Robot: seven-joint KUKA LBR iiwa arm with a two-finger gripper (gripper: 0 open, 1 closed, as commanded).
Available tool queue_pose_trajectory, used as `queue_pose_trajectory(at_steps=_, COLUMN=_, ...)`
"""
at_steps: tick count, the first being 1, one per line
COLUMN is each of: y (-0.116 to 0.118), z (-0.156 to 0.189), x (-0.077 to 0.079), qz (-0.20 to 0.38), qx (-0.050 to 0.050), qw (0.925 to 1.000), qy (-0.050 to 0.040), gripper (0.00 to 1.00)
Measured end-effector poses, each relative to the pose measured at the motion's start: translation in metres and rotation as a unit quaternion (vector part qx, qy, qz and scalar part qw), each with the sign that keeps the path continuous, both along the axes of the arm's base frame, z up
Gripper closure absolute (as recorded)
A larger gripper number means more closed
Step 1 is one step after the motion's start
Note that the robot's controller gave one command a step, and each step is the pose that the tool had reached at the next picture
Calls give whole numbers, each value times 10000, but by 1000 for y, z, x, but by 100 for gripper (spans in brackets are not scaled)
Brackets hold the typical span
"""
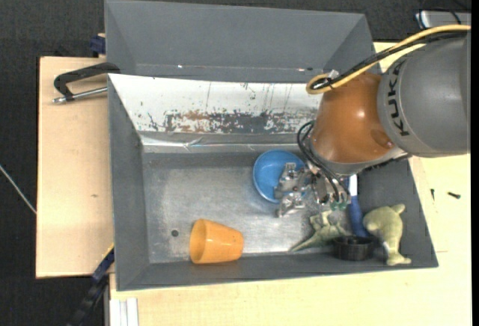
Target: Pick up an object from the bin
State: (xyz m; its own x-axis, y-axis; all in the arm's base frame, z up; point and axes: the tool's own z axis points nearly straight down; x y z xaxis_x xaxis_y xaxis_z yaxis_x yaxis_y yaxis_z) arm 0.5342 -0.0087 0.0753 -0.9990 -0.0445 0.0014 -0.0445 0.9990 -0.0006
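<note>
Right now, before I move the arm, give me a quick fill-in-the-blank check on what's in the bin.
The orange cup lies on its ____.
The bowl next to the gripper is ____.
The ring beside the pale toy animal is ____.
Missing words: side; blue; black.

Left of the bin [127, 190] is wide open, bar an orange cup [215, 241]. Right corner's crammed: blue bowl [268, 171], toys [388, 231].

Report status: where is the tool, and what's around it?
Tool low beside blue bowl. Green toy dinosaur, black ring, pale toy animal crowd its right. Orange cup on its side, apart at left.
</note>
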Motion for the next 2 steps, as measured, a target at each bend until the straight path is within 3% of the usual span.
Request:
queue_pose_trajectory(at_steps=1, y=-7, z=160, x=7, qz=249, qx=1, qw=9997, qy=-83, gripper=100)
queue_pose_trajectory(at_steps=2, y=-2, z=152, x=28, qz=876, qx=6, qw=9962, qy=-42, gripper=100)
